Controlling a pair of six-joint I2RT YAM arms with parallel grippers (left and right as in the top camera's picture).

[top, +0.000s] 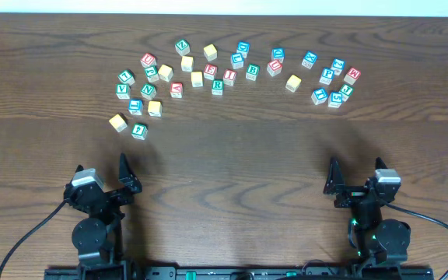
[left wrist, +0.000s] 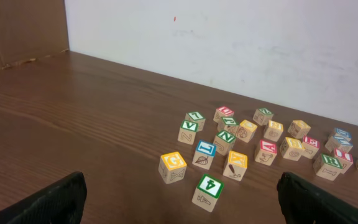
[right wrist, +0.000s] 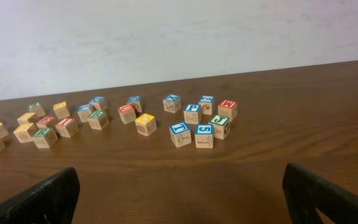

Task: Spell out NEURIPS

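place: robot lab bench — wood table (top: 224,155) | bare white wall (left wrist: 229,37) | two mounted arms (top: 92,206) (top: 376,206)

Only block faces carry anything you can read.

Toward left edge of table (top: 224,155): yellow G block (left wrist: 173,167), "G"; green 4 block (left wrist: 209,191), nearest front edge, "4"; blue L block (left wrist: 205,154), "L"; green N block (left wrist: 225,141), "N".

Mid-table, toward back edge: red E block (top: 210,71), "E"; red I block (top: 229,77), "I"; green R block (top: 217,86), "R"; green B block (top: 253,71), "B".

Toward right edge: blue 1 block (right wrist: 180,134), "1"; blue 5 block (right wrist: 204,135), "5"; red M block (right wrist: 227,109), "M".

Remaining faces too small for you to read.
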